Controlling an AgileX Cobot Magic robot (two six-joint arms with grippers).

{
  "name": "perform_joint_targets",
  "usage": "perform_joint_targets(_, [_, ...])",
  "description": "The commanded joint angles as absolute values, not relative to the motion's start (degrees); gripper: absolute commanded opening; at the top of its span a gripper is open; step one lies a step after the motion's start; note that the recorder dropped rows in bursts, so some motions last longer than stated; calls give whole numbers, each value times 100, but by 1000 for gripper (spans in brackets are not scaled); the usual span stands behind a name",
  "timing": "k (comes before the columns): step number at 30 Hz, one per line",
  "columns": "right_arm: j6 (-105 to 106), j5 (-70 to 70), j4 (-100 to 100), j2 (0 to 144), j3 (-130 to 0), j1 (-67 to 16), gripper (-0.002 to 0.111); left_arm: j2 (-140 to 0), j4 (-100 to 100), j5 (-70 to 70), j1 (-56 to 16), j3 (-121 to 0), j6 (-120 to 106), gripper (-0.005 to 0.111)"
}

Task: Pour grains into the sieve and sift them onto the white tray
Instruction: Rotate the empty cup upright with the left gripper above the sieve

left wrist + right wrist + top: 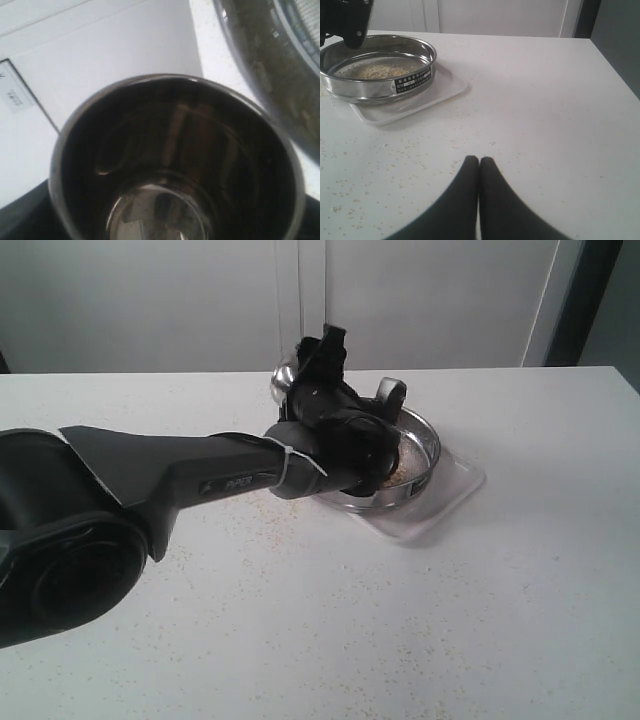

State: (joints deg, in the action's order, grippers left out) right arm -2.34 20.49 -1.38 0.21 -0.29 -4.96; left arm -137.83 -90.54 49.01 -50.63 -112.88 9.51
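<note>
The sieve stands on the white tray, with a patch of yellow-beige grains on its mesh. My left gripper hovers over the sieve's far left rim, shut on a small steel cup. The left wrist view looks straight into the cup, whose dark shiny inside shows no grains; the fingers are hidden behind it. The sieve's wall lies close beside the cup. Well away from the tray, my right gripper is held well above the table, shut on nothing.
Stray specks of grain dot the white table around the tray and toward the front. The left arm's dark body stretches across the table's left half. A pale wall runs behind the table's back edge.
</note>
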Motion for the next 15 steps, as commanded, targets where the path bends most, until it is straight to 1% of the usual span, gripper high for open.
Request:
perform_joint_targets(1, [-215, 1966, -155, 0, 0, -454, 0, -13479, -8394, 4860, -5040, -11325, 1490, 0])
perform_joint_targets(4, [-215, 1966, -155, 0, 0, -454, 0, -13303, -8056, 4621, -4932, -11325, 1528, 0])
perform_joint_targets(10, [-215, 1966, -155, 0, 0, -454, 0, -12921, -6656, 3860, -4688, -11325, 1563, 0])
perform_joint_targets(15, [-215, 1966, -155, 0, 0, -454, 0, -12796, -6091, 3714, -4522, -11325, 1563, 0])
